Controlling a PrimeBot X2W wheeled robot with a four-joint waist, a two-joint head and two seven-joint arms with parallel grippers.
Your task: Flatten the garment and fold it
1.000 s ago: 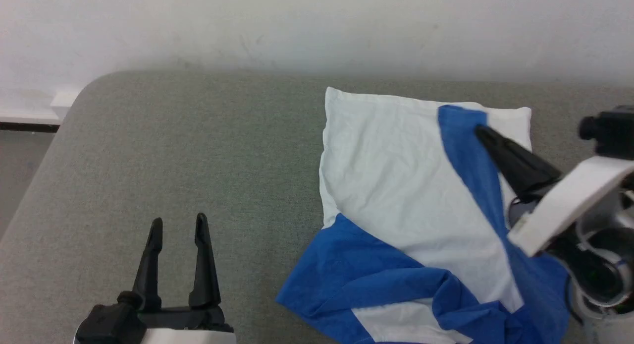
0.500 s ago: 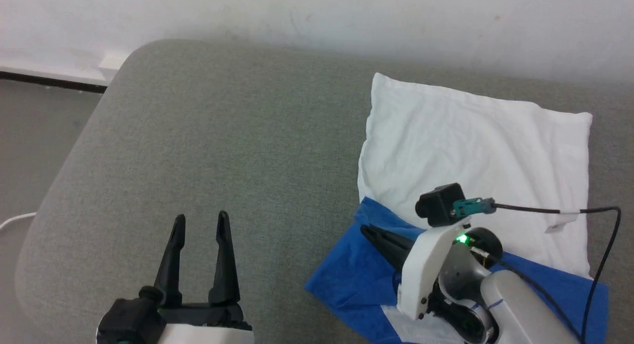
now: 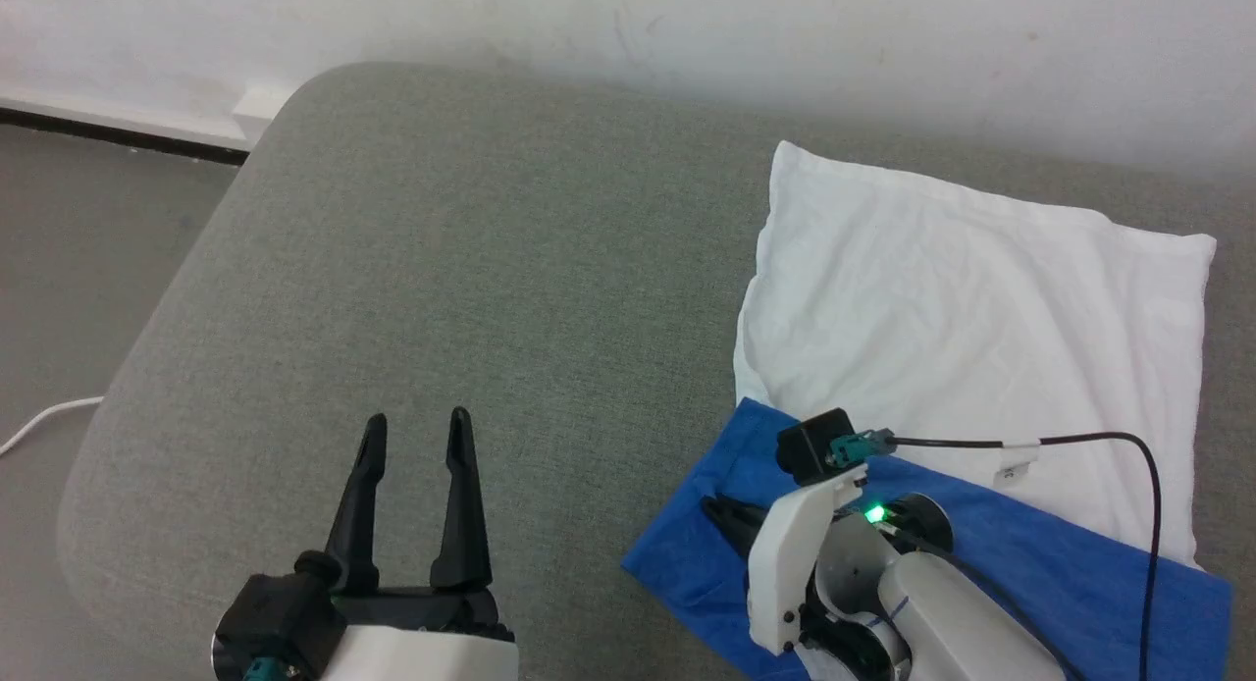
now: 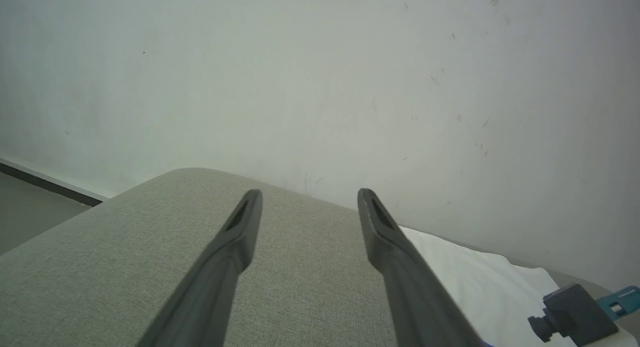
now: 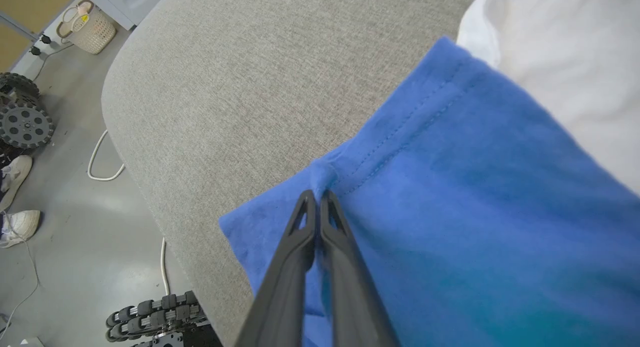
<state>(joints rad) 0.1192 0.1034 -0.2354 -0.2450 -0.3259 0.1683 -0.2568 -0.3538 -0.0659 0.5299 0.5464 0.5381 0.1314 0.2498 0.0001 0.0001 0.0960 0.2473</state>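
Note:
The garment (image 3: 981, 298) lies on the right part of the grey padded surface, its white panel spread flat at the far side and a blue section (image 3: 1040, 573) along its near side. My right gripper (image 3: 713, 510) is shut on a pinched fold at the blue hem near the garment's near-left corner; in the right wrist view the fingertips (image 5: 316, 197) nip a small bunch of blue cloth (image 5: 475, 212). Well left of the garment, my left gripper (image 3: 414, 428) hangs open over bare grey surface. In the left wrist view its fingers (image 4: 310, 194) stand wide apart with nothing between them.
The grey padded surface (image 3: 471, 269) has a rounded left edge, with floor and a white cable (image 3: 39, 421) beyond it. A pale wall stands behind. The right wrist view shows wheels (image 5: 22, 119), a basket (image 5: 92, 29) and white shoes (image 5: 20, 227) on the floor.
My right gripper, still shut on blue cloth, came from the white panel's far right to the near left, taking the blue band off the white panel. The head camera shifted too. The left gripper stayed open.

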